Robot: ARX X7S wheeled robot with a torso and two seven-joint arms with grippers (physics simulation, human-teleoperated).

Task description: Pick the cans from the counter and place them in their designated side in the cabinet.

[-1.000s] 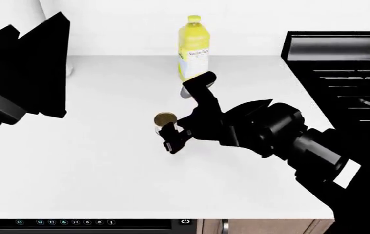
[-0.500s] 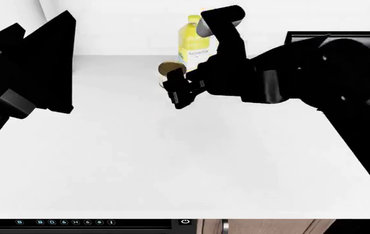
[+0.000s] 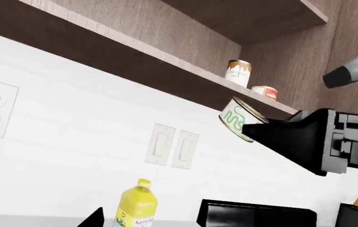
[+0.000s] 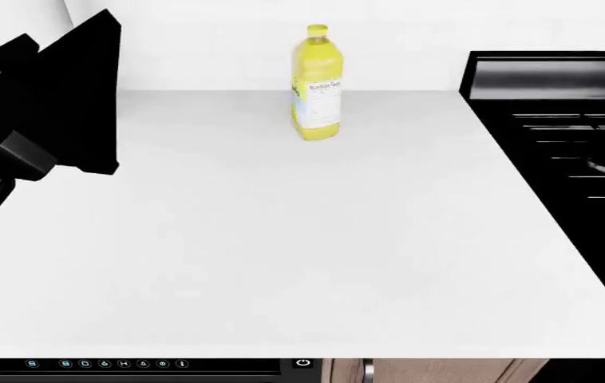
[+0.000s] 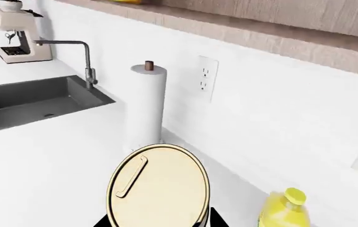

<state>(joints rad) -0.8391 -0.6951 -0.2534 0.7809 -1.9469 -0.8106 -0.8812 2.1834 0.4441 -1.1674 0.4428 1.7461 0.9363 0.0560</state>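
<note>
My right gripper (image 5: 160, 220) is shut on the squat can (image 5: 157, 187), whose gold lid with a pull tab fills the right wrist view. In the left wrist view this can (image 3: 237, 120), with its white label, hangs in the air just below and in front of the wooden cabinet shelf (image 3: 135, 59), held by the black right gripper (image 3: 247, 128). The taller can (image 3: 239, 72) with the brown-and-white label stands on that shelf. The white counter (image 4: 302, 239) carries no can. My left arm (image 4: 47, 112) is raised at the counter's left; its jaws are not clear.
A yellow bottle (image 4: 317, 84) stands at the back of the counter. The black stove (image 4: 569, 144) lies to the right. A red-and-white can (image 3: 264, 91) sits on the shelf beside the taller one. Paper-towel roll (image 5: 146, 106), sink (image 5: 34, 97) and faucet (image 5: 78, 52) lie further left.
The right arm rose from the counter with the squat can and left the head view upward. The left arm has hardly moved.
</note>
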